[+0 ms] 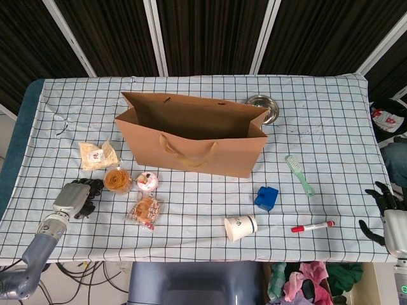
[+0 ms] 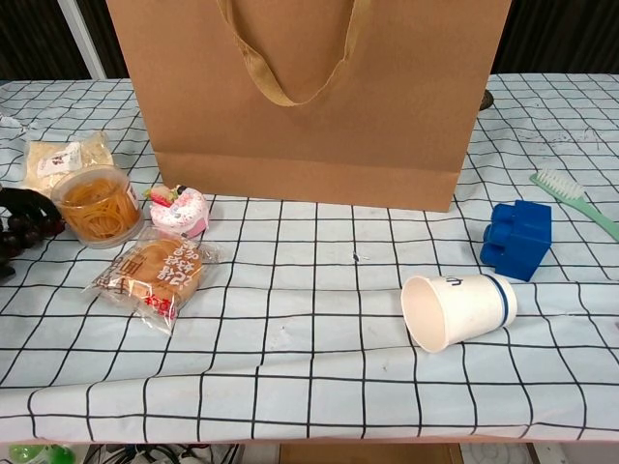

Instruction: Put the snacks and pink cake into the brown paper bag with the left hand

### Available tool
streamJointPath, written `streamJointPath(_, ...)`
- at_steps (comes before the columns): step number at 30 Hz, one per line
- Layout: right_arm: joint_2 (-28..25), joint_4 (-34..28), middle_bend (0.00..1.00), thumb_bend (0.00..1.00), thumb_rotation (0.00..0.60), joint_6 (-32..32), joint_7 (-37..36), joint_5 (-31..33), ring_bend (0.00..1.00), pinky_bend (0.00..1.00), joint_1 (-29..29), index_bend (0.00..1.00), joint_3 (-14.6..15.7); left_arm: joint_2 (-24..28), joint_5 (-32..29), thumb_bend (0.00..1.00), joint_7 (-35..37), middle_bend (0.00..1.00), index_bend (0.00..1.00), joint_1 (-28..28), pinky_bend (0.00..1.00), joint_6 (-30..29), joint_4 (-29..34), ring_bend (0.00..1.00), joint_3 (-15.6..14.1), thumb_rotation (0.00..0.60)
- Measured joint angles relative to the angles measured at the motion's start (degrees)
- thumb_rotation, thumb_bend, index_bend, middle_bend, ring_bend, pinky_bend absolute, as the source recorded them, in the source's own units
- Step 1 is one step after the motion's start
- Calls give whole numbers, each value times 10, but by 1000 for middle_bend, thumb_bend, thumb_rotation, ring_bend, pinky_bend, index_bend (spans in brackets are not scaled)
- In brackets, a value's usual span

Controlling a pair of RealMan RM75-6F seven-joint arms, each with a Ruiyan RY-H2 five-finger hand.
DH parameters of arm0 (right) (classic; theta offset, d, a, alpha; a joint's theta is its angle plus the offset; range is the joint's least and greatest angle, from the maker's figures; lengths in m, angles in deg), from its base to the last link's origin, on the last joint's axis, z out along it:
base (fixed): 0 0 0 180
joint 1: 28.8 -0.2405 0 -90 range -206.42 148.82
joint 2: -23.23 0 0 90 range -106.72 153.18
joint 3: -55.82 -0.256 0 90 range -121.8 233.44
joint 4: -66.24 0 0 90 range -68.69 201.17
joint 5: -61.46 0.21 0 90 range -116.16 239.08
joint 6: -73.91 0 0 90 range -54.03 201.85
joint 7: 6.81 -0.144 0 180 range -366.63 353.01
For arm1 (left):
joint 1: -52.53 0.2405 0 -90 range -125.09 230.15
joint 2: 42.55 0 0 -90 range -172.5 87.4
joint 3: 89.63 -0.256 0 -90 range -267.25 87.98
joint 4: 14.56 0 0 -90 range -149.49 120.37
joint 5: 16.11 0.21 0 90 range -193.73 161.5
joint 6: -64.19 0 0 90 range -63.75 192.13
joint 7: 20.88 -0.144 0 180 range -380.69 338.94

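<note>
Brown paper bag [image 1: 191, 143] stands open; the round pink cake [image 1: 147, 182] and crinkly wrapped snack [image 1: 145, 211] lie before it. Left hand [image 1: 75, 198], fingers curled over dark grapes, sits left of the cake.

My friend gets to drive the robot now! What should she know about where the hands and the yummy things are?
Left hand sits at the table's left edge with fingers curled, beside the round snack tub; whether it holds anything is unclear. Right hand hangs open off the right edge.
Pink cake, wrapped pastry and pale snack packet all lie left of and in front of the brown paper bag, which stands open.
Done: nothing visibly bagged. Left: everything.
</note>
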Motion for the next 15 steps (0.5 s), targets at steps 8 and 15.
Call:
streamJointPath(8,-1,-2,110,209,600,2,1,2,248,322,0,212,0,5,15,420,-7,591,527,12,564,-27,-9,452,-6,600)
streamJointPath(15,-1,-3,110,210,600,6,1,7,248,331,-1,210,0,9,19,466,-17,655,593,16,621,-38,-11,510,-7,600)
